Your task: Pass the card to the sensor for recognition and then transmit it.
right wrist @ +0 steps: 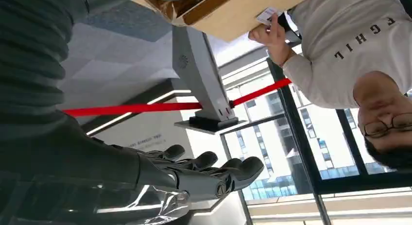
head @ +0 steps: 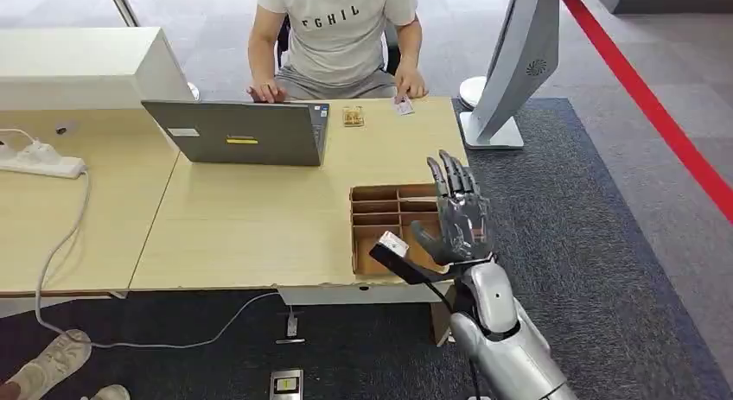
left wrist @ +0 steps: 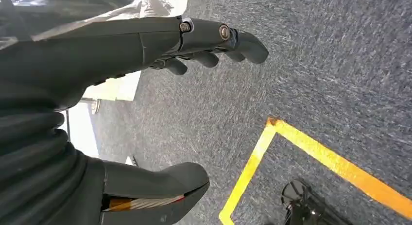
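Note:
A small white card (head: 404, 106) lies at the table's far edge under the fingers of a seated person's hand; the same card (right wrist: 268, 15) appears in the right wrist view. A small tan sensor block (head: 353, 116) sits just left of it. My right hand (head: 458, 214) is raised over the right side of a cardboard compartment box (head: 376, 194), fingers straight and spread, holding nothing. A pale piece (head: 393, 242) sits at the tip of a black bar by its thumb; I cannot tell what it is. My left hand (left wrist: 145, 64) hangs above the carpet, fingers apart and empty.
A grey laptop (head: 242, 132) stands open facing the person. A white slanted stand (head: 510, 72) rises at the table's far right corner. A power strip (head: 39, 162) and its cable lie on the left table. Yellow tape (left wrist: 311, 149) marks the carpet.

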`<action>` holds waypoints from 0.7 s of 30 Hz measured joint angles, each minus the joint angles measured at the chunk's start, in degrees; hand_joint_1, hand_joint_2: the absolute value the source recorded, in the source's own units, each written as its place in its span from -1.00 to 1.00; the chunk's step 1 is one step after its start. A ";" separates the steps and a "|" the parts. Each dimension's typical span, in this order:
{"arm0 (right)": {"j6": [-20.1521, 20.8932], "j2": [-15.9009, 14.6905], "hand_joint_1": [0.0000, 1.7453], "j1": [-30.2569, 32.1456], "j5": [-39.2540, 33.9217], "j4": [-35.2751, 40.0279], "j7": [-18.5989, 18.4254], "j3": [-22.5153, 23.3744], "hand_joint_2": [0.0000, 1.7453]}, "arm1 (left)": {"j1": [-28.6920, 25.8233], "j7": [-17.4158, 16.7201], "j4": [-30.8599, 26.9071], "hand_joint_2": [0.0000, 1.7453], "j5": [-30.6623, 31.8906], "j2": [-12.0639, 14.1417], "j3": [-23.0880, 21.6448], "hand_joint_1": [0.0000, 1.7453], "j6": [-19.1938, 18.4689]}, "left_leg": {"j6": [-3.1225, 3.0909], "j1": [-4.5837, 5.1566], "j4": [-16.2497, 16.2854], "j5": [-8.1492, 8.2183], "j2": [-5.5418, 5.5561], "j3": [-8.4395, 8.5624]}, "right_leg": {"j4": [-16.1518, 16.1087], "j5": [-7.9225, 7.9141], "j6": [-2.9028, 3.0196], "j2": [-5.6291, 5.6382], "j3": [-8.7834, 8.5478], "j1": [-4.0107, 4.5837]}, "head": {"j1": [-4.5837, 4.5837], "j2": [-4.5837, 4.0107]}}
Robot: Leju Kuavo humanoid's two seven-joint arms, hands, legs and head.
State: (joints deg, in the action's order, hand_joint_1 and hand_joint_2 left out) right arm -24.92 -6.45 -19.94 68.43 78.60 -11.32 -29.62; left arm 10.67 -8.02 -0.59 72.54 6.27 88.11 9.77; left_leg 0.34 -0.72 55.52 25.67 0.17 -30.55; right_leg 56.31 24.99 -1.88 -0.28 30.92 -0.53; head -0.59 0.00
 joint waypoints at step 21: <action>-0.22 5.05 -1.00 -6.89 6.08 -17.32 -3.81 -3.28 1.00 | 0.18 -0.35 0.00 1.00 -1.29 0.07 0.00 -0.84 1.07 | 0.00 0.00 0.00 0.00 -0.01 0.00 | 0.01 0.00 0.00 0.00 0.01 0.00 | 0.00 0.00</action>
State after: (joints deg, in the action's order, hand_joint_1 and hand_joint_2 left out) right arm -25.14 -1.40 -26.83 74.51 61.28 -15.13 -32.89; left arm 10.86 -8.37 -0.59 71.25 6.34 88.11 10.84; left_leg 0.35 -0.72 55.52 25.66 0.16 -30.55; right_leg 56.32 24.99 -1.88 -0.29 30.94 -0.52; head -0.59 0.00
